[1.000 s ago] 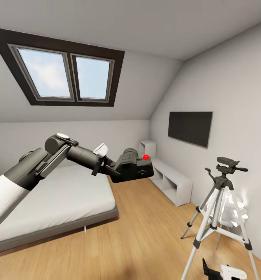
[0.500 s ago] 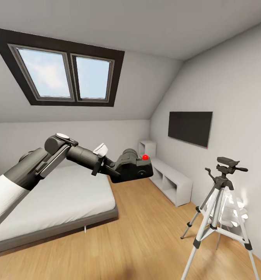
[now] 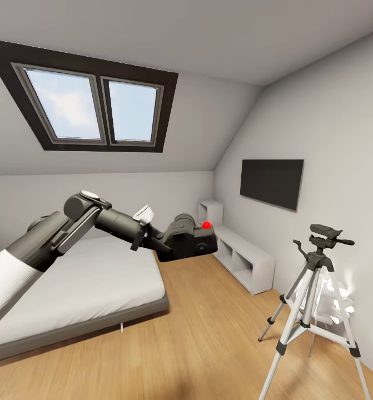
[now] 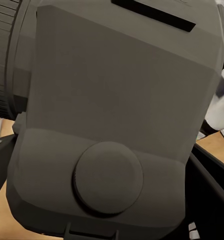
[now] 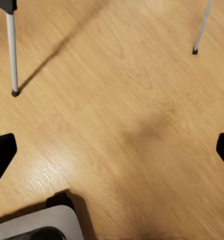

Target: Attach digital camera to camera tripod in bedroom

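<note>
The bedroom has a big grey bed, a dark skylight, a TV on the wall and white cube shelves by the wood floor.

The shelves are the only box-like things here, & their holes look empty.

The camera tripod stands at the right, its top plate bare. The left gripper holds the digital camera up in the air, over the gap by the bed, well apart from the tripod. In the left wrist view the camera sits very close, w/ dark fingers at both sides of it, so the grip looks tight.

The right gripper is spread wide w/ nothing in it, over the floor near two tripod legs.

What could go wrong:
- The arm must swing far across. A fast swing could knock the tripod over; its legs are thin.
- The camera could slip & fall on the hard floor.
- The long handle on the tripod head sticks out & could get bumped.
- If the camera comes down tilted, it won't sit on the plate.
</note>
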